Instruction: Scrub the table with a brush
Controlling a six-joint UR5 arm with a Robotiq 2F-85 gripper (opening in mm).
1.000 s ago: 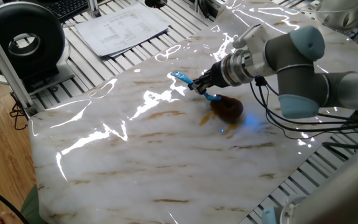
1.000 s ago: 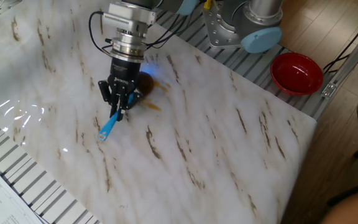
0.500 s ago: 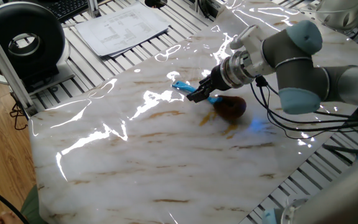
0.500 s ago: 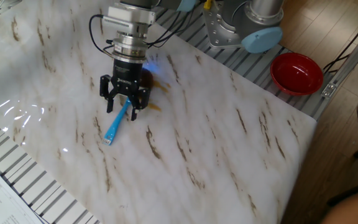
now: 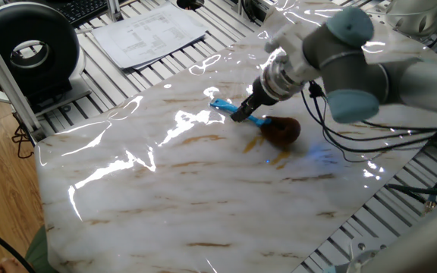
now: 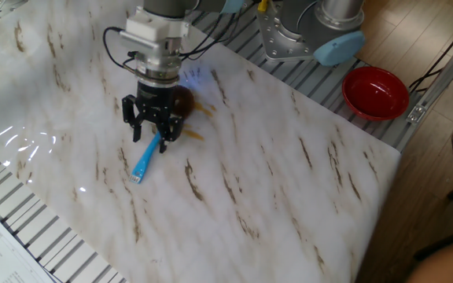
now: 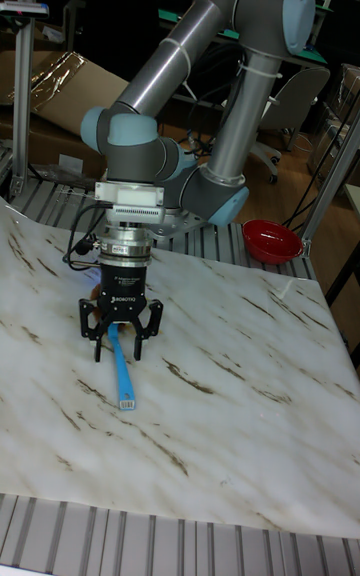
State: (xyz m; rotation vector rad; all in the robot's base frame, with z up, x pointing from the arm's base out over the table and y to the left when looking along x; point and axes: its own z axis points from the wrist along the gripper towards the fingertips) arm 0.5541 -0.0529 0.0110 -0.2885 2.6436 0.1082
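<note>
On the table you see the arm reaching down near the far edge, wrist tilted. Your gripper hangs with fingers spread, straddling the brush without closing on it. Brush lies flat on the marble: blue handle pointing away from the arm, brown head beside an orange-brown smear. Red bowl sits off the table's corner

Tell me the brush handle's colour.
Bright blue; the brush handle shows best in the other fixed view.
</note>
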